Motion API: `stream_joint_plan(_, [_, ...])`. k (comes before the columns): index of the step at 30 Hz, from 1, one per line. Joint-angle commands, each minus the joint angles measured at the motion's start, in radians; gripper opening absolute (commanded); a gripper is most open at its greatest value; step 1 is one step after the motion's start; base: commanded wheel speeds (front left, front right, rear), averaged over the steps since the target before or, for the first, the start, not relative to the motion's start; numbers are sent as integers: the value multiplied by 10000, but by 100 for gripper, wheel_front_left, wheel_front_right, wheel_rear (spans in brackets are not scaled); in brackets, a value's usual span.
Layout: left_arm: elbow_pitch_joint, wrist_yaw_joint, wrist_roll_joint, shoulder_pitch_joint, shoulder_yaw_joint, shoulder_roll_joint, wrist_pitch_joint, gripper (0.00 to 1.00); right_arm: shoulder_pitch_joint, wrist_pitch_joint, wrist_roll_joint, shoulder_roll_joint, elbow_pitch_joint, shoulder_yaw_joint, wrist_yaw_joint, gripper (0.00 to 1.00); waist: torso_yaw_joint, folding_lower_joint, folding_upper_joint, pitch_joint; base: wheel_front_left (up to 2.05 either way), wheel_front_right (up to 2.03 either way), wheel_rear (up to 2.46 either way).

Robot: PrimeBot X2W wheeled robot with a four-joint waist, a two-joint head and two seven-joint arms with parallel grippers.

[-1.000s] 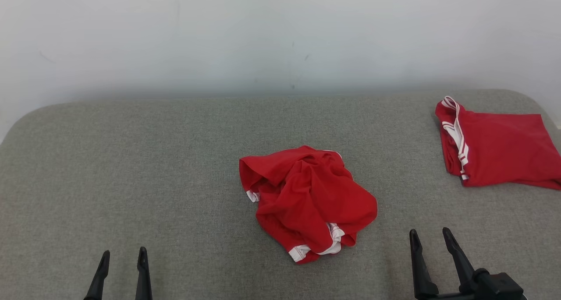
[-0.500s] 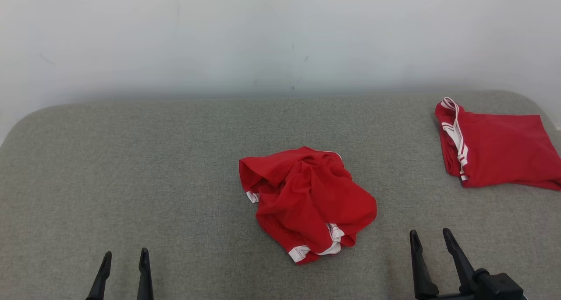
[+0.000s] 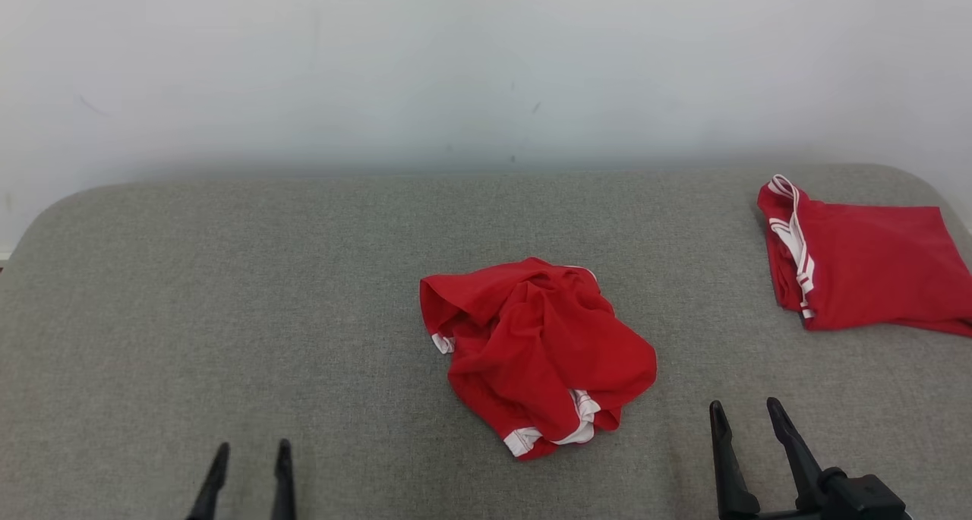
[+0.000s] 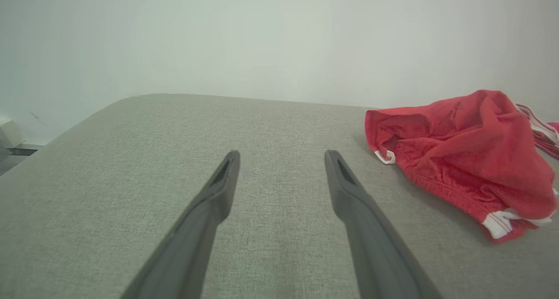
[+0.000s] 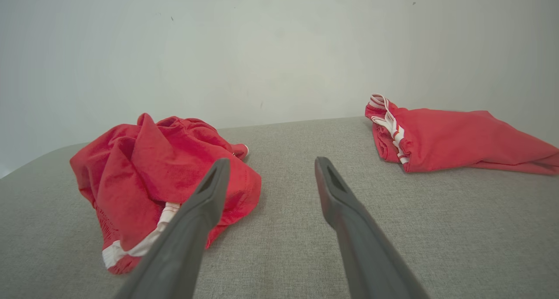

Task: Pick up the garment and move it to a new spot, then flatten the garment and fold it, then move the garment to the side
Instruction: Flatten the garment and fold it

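Now then: crumpled red garment (image 3: 535,357) with white trim, heaped at the middle of the grey fabric surface (image 3: 228,315), untouched. Left gripper (image 3: 253,445) low at the near left, fingers spread wide, holding nothing, well apart from the heap. Right gripper (image 3: 744,403) at the near right, likewise parted and empty, nearer the heap's near edge. Over at the far right, second red garment (image 3: 873,277), lying flatter, white-striped edge facing the middle. Pale wall (image 3: 456,64) behind.
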Motion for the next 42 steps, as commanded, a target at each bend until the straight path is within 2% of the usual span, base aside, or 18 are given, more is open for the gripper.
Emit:
stream_joint_plan(1, [71, -18, -46, -29, -177, -48, -34, 100, 86, 3, 2, 8, 22, 0, -27, 100, 9, 0, 0, 8, 0, 0, 0])
stream_joint_plan(8, [837, -17, -365, -616, -2207, 232, -34, 100, -101, 3, 69, 6, 24, 107, -27, 100, -166, 0, 0, 115, 0, 0, 0])
stream_joint_plan(14, [1953, -5, -1076, -1429, -3906, 389, -34, 100, -284, 3, 193, 8, -25, 230, -27, 100, -673, 0, 0, 403, 0, 0, 0])
stream_joint_plan(25, [3841, -5, -2386, -3127, -5608, 790, -34, 100, -575, 3, 447, 9, -188, 234, -27, 100, -1765, 0, 0, 1272, 0, 0, 0])
stream_joint_plan(35, [4388, -5, -3151, -3696, -6440, 822, -33, 100, -596, 3, 482, 9, -208, 195, -27, 100, -1923, 0, 0, 1369, 0, 0, 0])
stream_joint_plan(36, [4432, -5, -3237, -3731, -6490, 800, -33, 31, -613, 3, 479, 9, -202, 204, -27, 100, -1914, 0, 0, 1351, 0, 0, 0])
stream_joint_plan(37, [4416, -5, -3299, -3800, -6470, 770, -34, 0, -637, 3, 474, 9, -206, 206, -27, 100, -1897, 0, 0, 1334, 0, 0, 0])
stream_joint_plan(42, [4179, -5, -3424, -3801, -6435, 711, -33, 0, -571, 3, 386, 8, -218, 132, -27, 100, -1657, 0, 0, 1200, 0, 0, 0])
